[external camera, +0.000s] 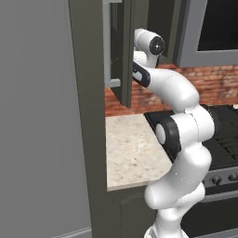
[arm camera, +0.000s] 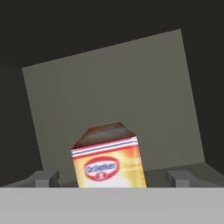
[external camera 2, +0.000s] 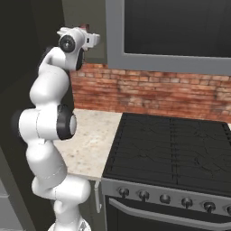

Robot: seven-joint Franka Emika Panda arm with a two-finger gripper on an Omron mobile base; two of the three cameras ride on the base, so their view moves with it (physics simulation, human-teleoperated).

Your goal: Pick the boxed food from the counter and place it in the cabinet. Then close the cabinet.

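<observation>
Because the arm reaches up past the open door into the cabinet (external camera: 122, 51), the boxed food (arm camera: 108, 159) sits at six o'clock in the hand view between the claw (arm camera: 113, 178) fingertips, apparently let go inside, well above the counter (external camera: 132, 151).

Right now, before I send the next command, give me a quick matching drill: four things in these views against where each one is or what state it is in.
Things:
1. boxed food
2. cabinet door
3. counter
4. stovetop

Places or states:
A. swung open, edge toward the camera
B. black, ribbed, right of the beige slab
C. inside the dark cabinet, between the pincer tips
D. beige speckled slab under the brick wall

Pairs: 1-C, 2-A, 3-D, 4-B
</observation>
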